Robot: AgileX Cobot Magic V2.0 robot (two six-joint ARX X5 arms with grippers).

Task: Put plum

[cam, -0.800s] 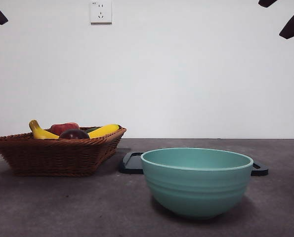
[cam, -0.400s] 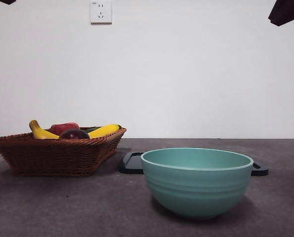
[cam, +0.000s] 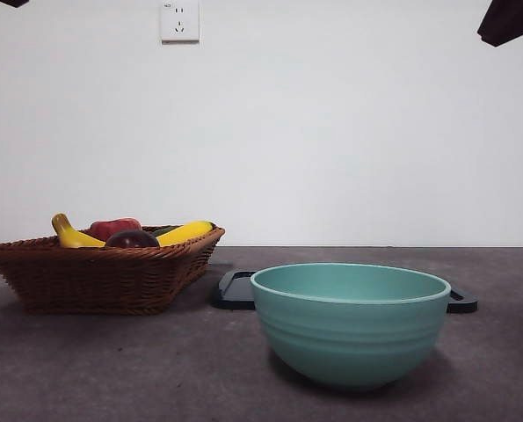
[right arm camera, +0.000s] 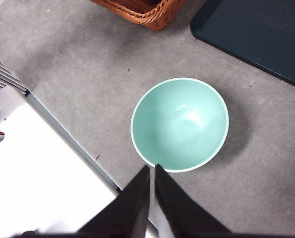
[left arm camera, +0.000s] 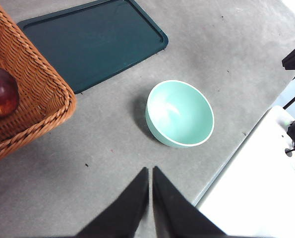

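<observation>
Dark maroon plum point(cam: 131, 238) rests in the brown woven wicker basket point(cam: 94, 277), beside a red fruit point(cam: 113, 228) and yellow bananas point(cam: 184, 233).

Both arms wait high above the grey table point(cam: 112, 369): the left gripper point(left arm camera: 150, 172) and the right gripper point(right arm camera: 152, 170) each have jaws closed together, holding nothing. The empty round teal bowl point(cam: 350, 322) stands apart from the basket, in front of a dark flat tray point(cam: 235, 290).

Both arms hang high; the left pincer point(left arm camera: 150, 171) and right pincer point(right arm camera: 151, 168) each have jaws pressed together, empty.
</observation>
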